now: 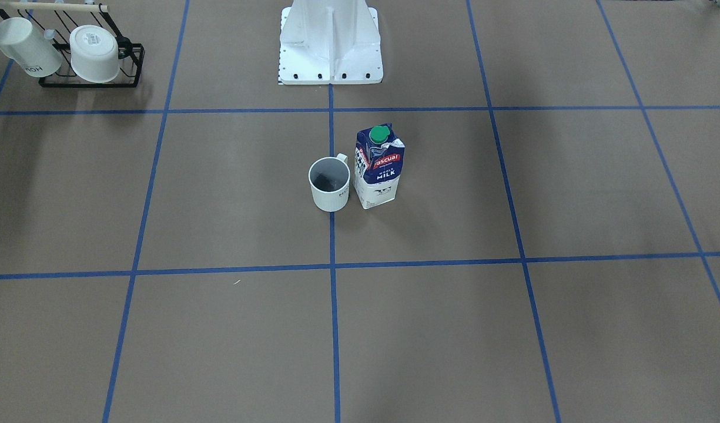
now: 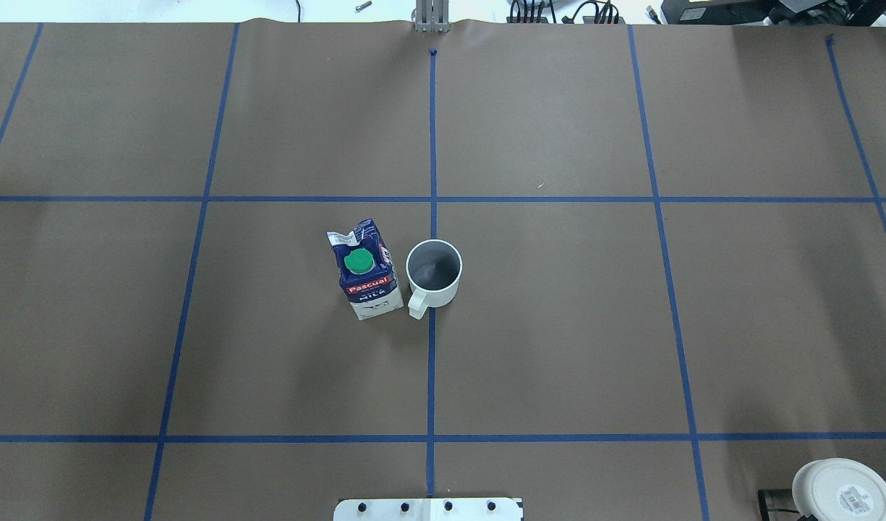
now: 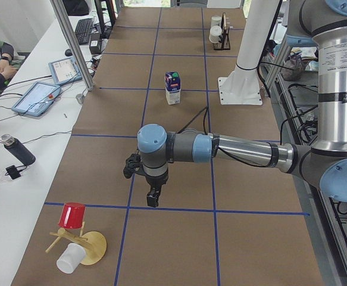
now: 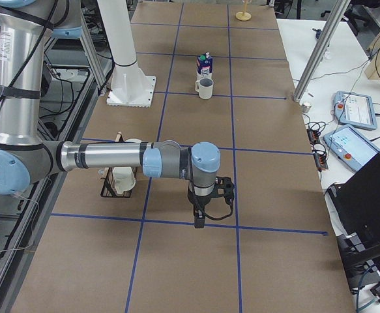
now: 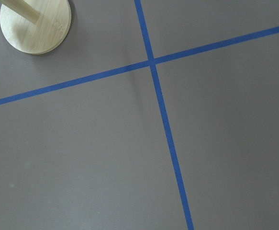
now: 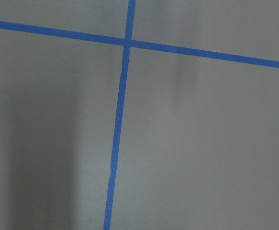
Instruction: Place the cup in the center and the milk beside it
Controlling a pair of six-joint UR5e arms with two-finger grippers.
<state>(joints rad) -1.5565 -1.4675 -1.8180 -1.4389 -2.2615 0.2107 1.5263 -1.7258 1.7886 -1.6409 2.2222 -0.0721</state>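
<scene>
Black left claw (image 3: 152, 199) and right claw (image 4: 199, 222) hang well apart from the goods, width impossible to tell; cup (image 2: 434, 278) stands at the center (image 2: 432, 217), milk (image 2: 367, 278) just beside; a careless arm sweep could topple the tall milk.

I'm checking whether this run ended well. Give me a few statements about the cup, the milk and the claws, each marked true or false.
1. The cup stands upright on the blue line. True.
2. The milk lies on its side. False: it stands upright, close beside the cup, on the robot's left of it.
3. The green cap is on the milk. True.
4. The left claw grips the cup. False: the left claw and the right claw both hang far from it.
5. The cup's handle points away from the robot. False: it points toward the robot's base.
</scene>
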